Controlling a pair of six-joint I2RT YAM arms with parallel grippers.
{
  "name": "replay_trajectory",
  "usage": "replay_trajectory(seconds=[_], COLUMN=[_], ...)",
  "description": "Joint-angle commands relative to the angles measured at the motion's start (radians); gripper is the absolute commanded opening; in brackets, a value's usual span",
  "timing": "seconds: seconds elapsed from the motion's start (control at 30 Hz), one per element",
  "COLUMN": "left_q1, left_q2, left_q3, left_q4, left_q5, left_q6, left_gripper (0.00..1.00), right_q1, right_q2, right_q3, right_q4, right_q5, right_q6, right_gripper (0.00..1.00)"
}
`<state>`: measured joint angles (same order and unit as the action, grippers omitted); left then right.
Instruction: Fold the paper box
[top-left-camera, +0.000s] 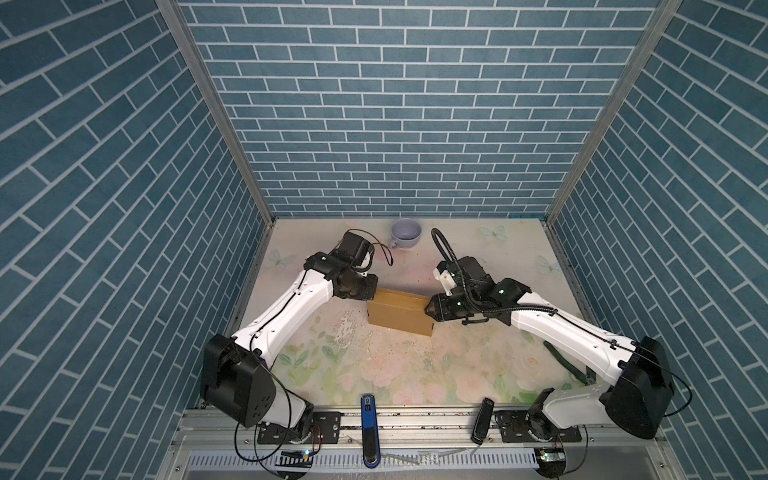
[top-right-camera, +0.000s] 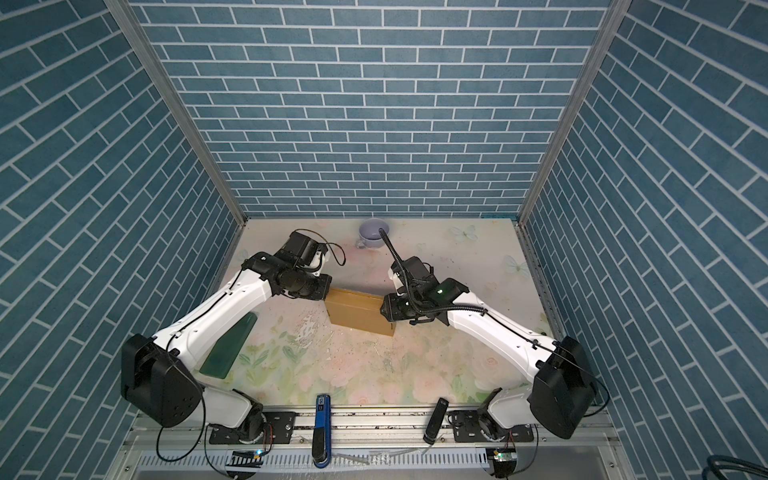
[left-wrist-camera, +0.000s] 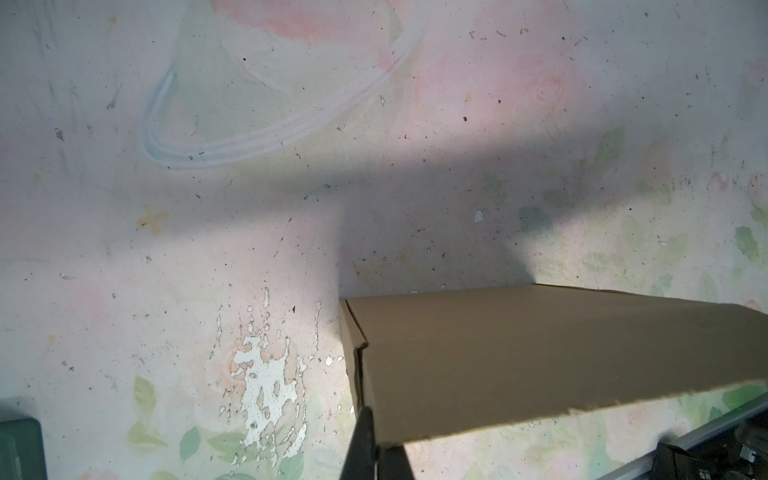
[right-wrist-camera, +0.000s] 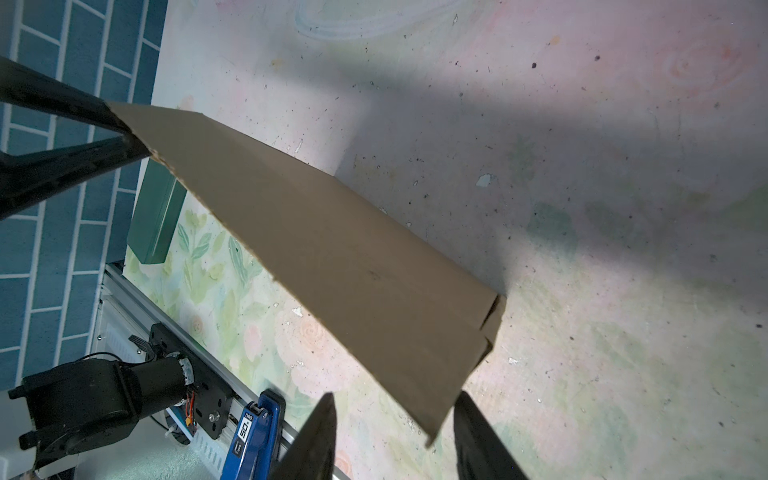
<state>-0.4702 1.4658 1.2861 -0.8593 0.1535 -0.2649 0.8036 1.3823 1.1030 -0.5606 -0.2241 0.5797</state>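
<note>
**Top views.** Paper box (top-left-camera: 399, 318): plain brown, unprinted, folded into a shallow slab. Mid-table, tilted, lodged between the two gripper tips. Left gripper (top-left-camera: 372, 292): at the box's far left corner, jaws hidden under the wrist in both top views. Right gripper (top-left-camera: 428, 311): tip at the box's right end. Table (top-left-camera: 457, 365): pale floral print, scuffed, flaked white just left of the box. Lilac cup (top-left-camera: 406, 237): upright near the back edge, well apart from the box. Green board (top-right-camera: 230, 345): dark, flat, on the table's left side, partly under the left arm. Blue tool (top-left-camera: 369, 432): lying across the front rail.

**Left wrist view.** Left gripper (left-wrist-camera: 376, 432): pinched fully together on the cardboard edge at one corner of the paper box (left-wrist-camera: 540, 353). Box face spreading away from the fingers (left-wrist-camera: 362, 440), side-wall seam showing just beside the grip. Shadow on the table (left-wrist-camera: 166, 249) beyond the box. Corner of the green board (left-wrist-camera: 18, 449) just in view.

**Right wrist view.** Right gripper (right-wrist-camera: 395, 397): jaws part-way apart, near corner of the paper box (right-wrist-camera: 332, 257) poking between the fingers (right-wrist-camera: 320, 436). Contact of either finger with the cardboard not discernible. Far corner of the box clamped in the left gripper (right-wrist-camera: 129, 139). One near corner low at the table (right-wrist-camera: 582, 291), shadow starting right there; gripped edge raised. Green board (right-wrist-camera: 156, 220) and blue tool (right-wrist-camera: 249, 436) beyond the box, towards the rail.
</note>
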Motion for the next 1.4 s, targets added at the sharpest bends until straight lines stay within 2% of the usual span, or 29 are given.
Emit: replay_trajectory(seconds=[0.0, 1.37], left_q1=[-0.017, -0.028], left_q2=[0.019, 0.049], left_q3=[0.021, 0.031], left_q4=[-0.039, -0.048], left_q5=[0.087, 0.104], left_q6=[0.02, 0.036], left_gripper=[0.0, 0.0], right_q1=[0.006, 0.007], right_q2=[0.021, 0.051], right_q3=[0.058, 0.121], right_q4=[0.065, 0.1], right_q5=[-0.057, -0.126], right_q6=[0.005, 0.002], right_gripper=[0.46, 0.45])
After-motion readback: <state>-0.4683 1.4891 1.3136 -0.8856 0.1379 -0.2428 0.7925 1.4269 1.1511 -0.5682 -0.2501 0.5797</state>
